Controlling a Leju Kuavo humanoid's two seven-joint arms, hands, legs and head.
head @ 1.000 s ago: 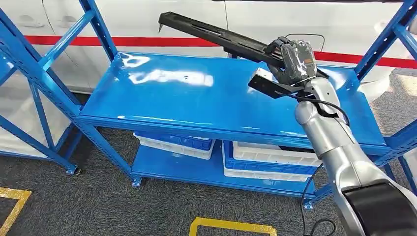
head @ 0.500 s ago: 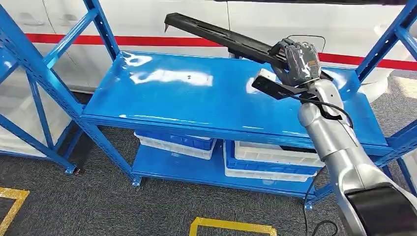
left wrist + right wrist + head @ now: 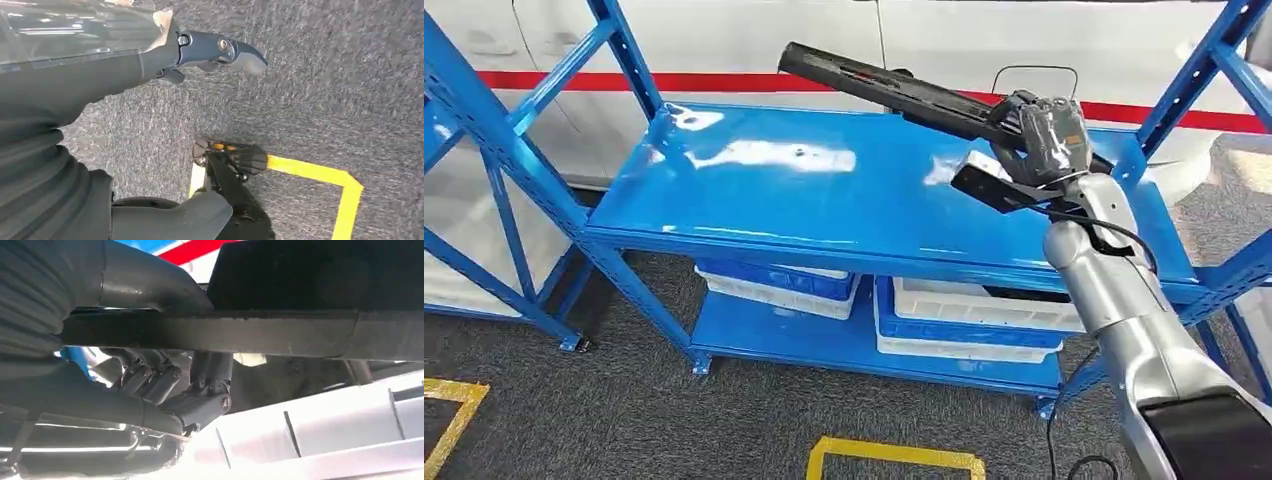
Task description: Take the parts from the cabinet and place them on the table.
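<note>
Scene: A two-armed humanoid stands before a blue metal rack [image 3: 754, 190], its right arm reaching over the glossy top shelf.

Right hand: The right hand [image 3: 1046, 138] is clenched around a long black part [image 3: 894, 90], gripping it near one end; the wrist view shows dark fingers [image 3: 200, 395] curled under the bar [image 3: 210, 332].

Where the part is: Held in the air above the rack's top shelf, clear of the surface, slanting up and away to the left with its far end near the red stripe on the white wall behind.

Left hand: The left hand [image 3: 220, 50] hangs over the grey carpet with nothing in it, thumb out; whether its other fingers are spread or curled cannot be told.

What has just changed: Over the last second the part's far end has swung to the right and a little lower in the frame, and the hand has shifted right with it. The rack has slid slightly in the picture too, so some of this is likely the camera turning with the body.

What it means: The part appears already lifted free of the rack, and the robot seems to be in the carrying phase. The table is not visible, so placing is not yet done.

Below: White and blue bins [image 3: 969, 320] sit on the lower shelf; yellow floor tape [image 3: 894, 462] marks the carpet in front.

Watch for: The long overhanging end could clip the rack's blue uprights during a turn.
</note>
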